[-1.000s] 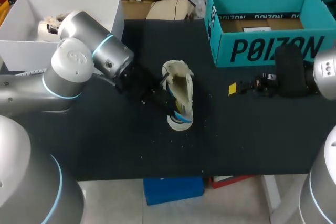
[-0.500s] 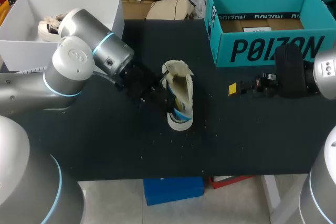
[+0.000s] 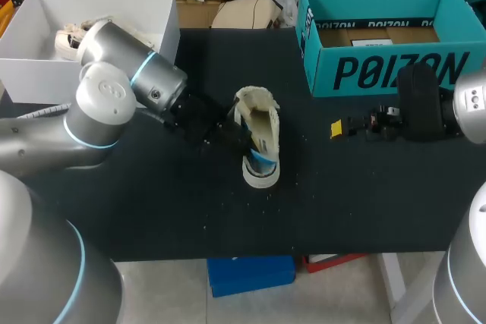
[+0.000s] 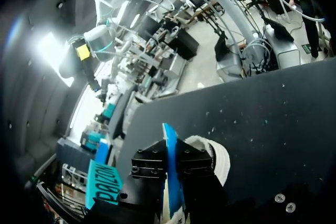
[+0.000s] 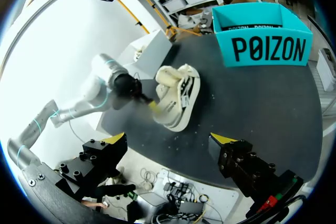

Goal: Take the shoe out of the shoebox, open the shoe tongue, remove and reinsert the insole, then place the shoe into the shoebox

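The shoe [image 3: 258, 136] is cream-white with a rounded rubber toe. It lies near the middle of the table, its toe toward the near edge and its opening wide and facing up. The blue insole [image 4: 170, 167] stands on edge, rising partly out of the shoe. The teal shoebox [image 3: 380, 73] stands upright and open at the far right of the table, well apart from the shoe.
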`<state>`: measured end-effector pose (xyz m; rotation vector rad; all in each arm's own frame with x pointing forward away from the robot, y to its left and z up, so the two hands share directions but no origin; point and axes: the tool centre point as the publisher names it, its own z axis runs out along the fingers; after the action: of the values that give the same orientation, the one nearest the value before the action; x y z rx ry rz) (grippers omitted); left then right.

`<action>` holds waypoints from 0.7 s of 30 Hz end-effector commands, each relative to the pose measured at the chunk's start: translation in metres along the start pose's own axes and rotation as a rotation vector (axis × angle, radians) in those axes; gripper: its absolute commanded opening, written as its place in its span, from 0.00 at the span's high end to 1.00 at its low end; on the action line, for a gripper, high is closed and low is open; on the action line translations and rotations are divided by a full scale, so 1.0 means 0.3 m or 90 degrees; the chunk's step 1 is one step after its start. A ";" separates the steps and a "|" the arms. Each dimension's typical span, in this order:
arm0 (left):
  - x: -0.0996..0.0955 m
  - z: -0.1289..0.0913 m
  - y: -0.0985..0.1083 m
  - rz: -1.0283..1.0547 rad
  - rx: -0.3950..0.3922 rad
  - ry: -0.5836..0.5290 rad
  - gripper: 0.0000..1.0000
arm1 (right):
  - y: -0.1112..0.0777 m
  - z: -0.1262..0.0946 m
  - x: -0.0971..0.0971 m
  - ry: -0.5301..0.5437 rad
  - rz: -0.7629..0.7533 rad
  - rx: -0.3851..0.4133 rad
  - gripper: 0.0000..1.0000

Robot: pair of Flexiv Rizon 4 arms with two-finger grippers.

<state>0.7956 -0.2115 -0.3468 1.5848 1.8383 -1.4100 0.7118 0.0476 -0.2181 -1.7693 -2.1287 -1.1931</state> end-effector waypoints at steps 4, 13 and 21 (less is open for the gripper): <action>0.005 0.004 0.060 0.002 -0.037 0.018 1.00 | -0.004 0.002 0.000 0.001 0.000 -0.002 0.00; 0.010 0.009 0.104 0.002 -0.079 0.034 1.00 | -0.004 0.002 0.000 0.001 0.000 -0.002 0.00; 0.020 0.033 0.093 0.004 -0.070 0.059 0.93 | -0.004 0.002 0.000 0.001 0.000 -0.002 0.00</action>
<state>0.8132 -0.2157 -0.3680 1.6060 1.9151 -1.2354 0.7118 0.0476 -0.2181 -1.7692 -2.1287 -1.1931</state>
